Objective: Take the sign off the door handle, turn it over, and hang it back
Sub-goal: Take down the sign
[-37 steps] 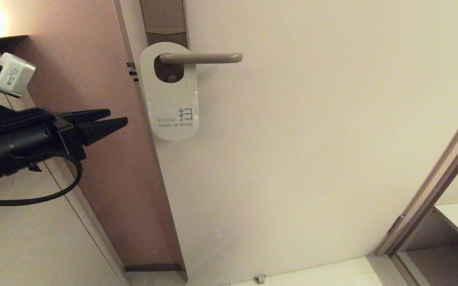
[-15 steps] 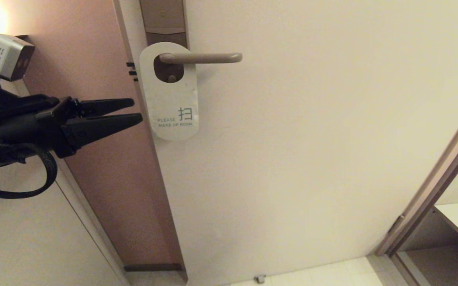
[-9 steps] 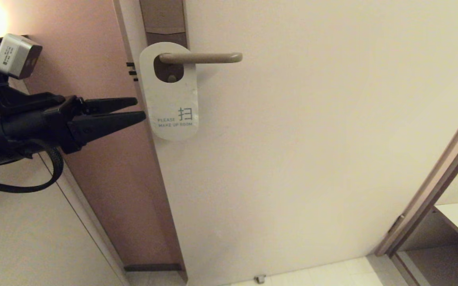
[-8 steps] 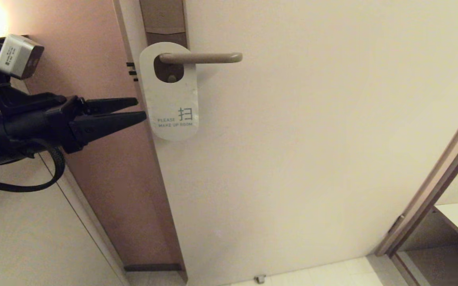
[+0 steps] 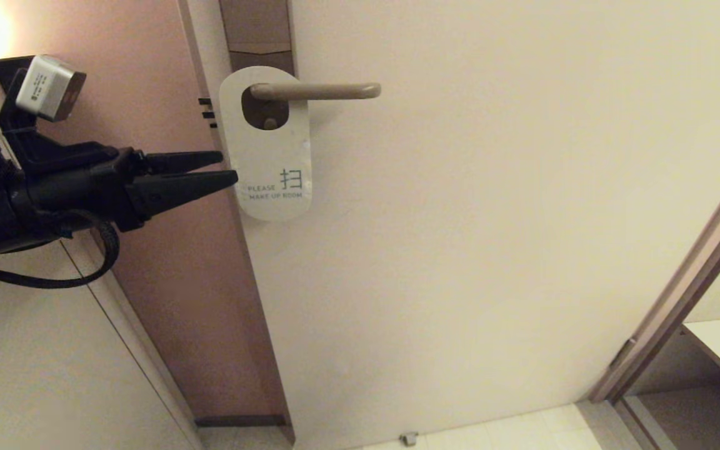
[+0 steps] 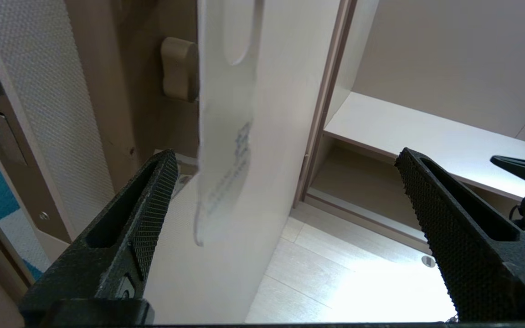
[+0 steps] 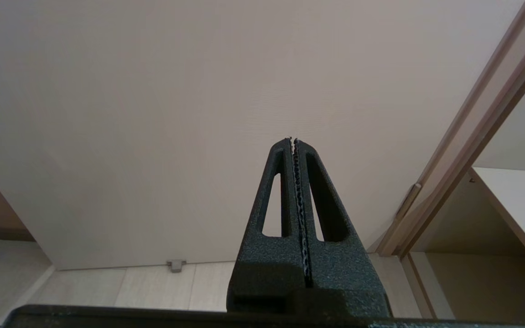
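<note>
Sign (image 5: 266, 150): hanging from the door handle (image 5: 316, 91) by its oval hole, white side with "MAKE UP ROOM" facing out, lying against the door (image 5: 491, 237).
Left pincer (image 5: 230, 170): reaching in level from the left, fingers spread wide, tips just beside the sign's left edge; in the left wrist view the sign's edge (image 6: 226, 150) is showing between the fingers.
Right pincer (image 7: 292, 139): idling low before the door, fingers pressed together, holding nothing.

Head view faces door (image 5: 460, 219), wrist views close, sharing it
</note>
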`<state>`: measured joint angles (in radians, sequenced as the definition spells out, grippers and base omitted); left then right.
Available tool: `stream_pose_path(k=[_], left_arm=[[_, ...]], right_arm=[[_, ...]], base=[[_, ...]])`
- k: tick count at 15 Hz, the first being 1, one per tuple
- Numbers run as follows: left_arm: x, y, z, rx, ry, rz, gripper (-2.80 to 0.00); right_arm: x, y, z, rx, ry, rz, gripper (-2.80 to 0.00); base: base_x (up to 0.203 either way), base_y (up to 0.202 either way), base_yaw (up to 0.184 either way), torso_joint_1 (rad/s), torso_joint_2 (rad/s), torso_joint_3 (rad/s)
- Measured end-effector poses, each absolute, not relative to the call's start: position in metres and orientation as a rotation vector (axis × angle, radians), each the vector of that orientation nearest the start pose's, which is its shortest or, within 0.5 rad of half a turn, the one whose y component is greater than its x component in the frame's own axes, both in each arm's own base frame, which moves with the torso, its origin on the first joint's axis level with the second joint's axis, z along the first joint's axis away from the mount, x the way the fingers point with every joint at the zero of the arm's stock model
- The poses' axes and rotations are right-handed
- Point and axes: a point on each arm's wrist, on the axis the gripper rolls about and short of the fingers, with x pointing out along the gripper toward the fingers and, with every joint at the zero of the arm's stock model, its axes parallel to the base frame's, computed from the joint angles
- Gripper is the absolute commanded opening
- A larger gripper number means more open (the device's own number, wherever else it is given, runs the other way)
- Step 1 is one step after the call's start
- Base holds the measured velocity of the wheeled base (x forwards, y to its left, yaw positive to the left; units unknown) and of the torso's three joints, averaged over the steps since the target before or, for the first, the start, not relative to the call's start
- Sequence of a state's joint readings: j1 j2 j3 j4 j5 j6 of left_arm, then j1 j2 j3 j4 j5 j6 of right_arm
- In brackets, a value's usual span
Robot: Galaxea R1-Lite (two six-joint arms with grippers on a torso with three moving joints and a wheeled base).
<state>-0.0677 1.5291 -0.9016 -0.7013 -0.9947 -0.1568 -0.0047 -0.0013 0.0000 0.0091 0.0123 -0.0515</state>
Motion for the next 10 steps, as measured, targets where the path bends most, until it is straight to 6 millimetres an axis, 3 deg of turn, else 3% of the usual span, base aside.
stream_pose_path(k=[10], left_arm=[[0.2725, -0.0397, 0.2641, -0.110, 0.020, -1.077, 0.00]], right_arm=[[-0.0229, 0.0004, 0.0745, -0.052, 0.008, 0.008, -2.80]], base=[[0.000, 0.000, 0.000, 0.000, 0.00, 0.000]])
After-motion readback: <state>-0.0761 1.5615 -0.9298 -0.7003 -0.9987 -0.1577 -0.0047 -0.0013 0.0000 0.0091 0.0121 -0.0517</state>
